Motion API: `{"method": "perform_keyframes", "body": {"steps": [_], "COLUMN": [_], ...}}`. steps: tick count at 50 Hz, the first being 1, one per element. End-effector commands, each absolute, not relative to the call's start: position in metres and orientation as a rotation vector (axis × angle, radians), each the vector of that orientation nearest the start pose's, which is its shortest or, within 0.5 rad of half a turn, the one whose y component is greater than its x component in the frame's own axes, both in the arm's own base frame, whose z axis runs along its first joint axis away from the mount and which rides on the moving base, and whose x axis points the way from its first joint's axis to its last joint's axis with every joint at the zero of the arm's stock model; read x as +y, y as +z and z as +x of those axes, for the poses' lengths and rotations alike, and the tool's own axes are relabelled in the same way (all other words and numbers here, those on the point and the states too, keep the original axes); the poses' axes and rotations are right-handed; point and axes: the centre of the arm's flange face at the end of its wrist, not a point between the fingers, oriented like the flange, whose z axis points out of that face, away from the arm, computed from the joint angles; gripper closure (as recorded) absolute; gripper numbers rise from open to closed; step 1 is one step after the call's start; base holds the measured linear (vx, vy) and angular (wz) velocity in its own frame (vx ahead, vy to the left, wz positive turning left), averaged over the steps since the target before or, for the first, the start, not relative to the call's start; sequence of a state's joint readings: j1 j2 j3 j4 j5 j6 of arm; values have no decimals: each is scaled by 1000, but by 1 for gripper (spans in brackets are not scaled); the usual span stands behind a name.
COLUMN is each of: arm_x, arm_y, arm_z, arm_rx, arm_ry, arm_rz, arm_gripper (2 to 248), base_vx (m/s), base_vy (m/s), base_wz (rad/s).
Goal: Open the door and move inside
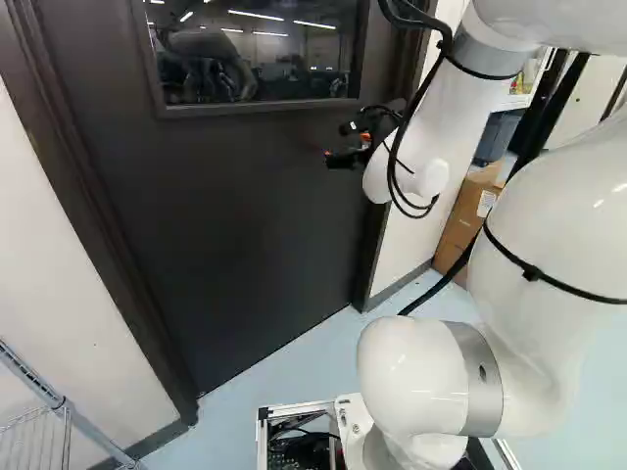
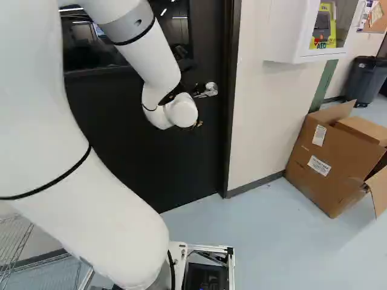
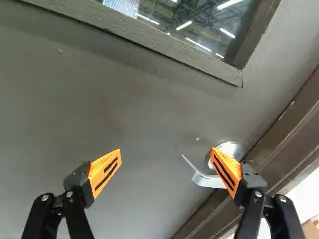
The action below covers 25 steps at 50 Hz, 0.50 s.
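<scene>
So the door (image 1: 245, 215) looks shut in its frame, window (image 1: 255, 54) at about twelve o'clock in the left base view. Gripper (image 1: 336, 144) is up near its face, fingers spread wide, nothing pinched. The silver handle (image 3: 209, 180) sits behind one fingertip in the wrist view; can't tell if they touch. In the right base view it's roughly one o'clock from the gripper. Big cardboard box (image 2: 326, 166) at three o'clock there, trash can (image 2: 366, 81) at two. Wire rack (image 1: 34, 436) at eight in the left one.
</scene>
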<state>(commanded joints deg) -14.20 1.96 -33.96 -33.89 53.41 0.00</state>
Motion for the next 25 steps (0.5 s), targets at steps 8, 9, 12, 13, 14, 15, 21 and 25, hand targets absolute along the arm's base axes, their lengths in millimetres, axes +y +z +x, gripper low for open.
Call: {"method": "perform_keyframes", "body": {"steps": [8, 9, 12, 13, 14, 15, 21, 25], "arm_x": [-71, -71, -72, -72, -73, -73, -75, -76], "arm_y": [489, 489, 489, 489, 489, 489, 489, 489], "arm_z": [446, 447, 450, 450, 451, 451, 454, 454], "arm_rx": [-652, -652, -651, -650, -650, -649, -646, -644], "arm_ry": [-2167, -2167, -2168, -2168, -2168, -2168, -2170, -2170], "arm_rz": [-2289, -2289, -2290, -2290, -2291, -2291, -2294, -2295], "arm_gripper": [3, 3, 3, 3, 3, 3, 3, 3], "base_vx": [0, 0, 0, 0, 0, 0, 0, 0], "base_vy": [0, 0, 0, 0, 0, 0, 0, 0], "base_wz": [0, 0, 0, 0, 0, 0, 0, 0]}}
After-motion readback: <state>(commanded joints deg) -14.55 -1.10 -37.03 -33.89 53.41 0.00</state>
